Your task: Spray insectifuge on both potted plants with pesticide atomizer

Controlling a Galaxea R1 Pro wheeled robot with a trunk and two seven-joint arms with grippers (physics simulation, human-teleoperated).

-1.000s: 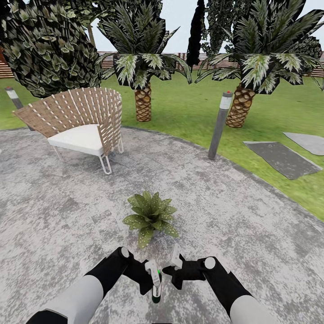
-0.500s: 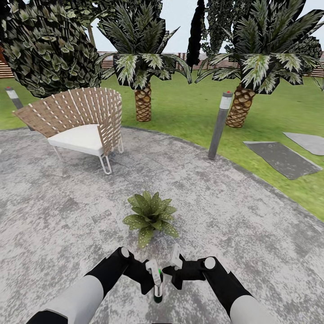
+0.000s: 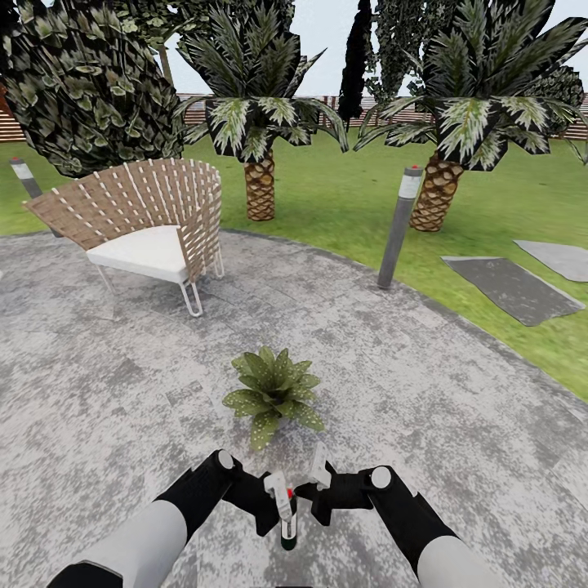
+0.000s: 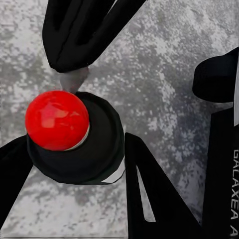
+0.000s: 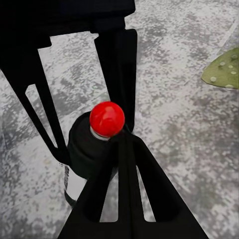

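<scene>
A wicker-backed chair [image 3: 151,224] with a white seat cushion stands on thin metal legs at the far left. Two palms rise behind: one [image 3: 260,184] beyond the chair, another [image 3: 437,192] to the right. A grey bollard lamp [image 3: 399,227] with a red dot stands near the right palm; a second lamp [image 3: 24,178] shows behind the chair. Two flat grey stepping slabs [image 3: 510,287] lie at the right.
</scene>
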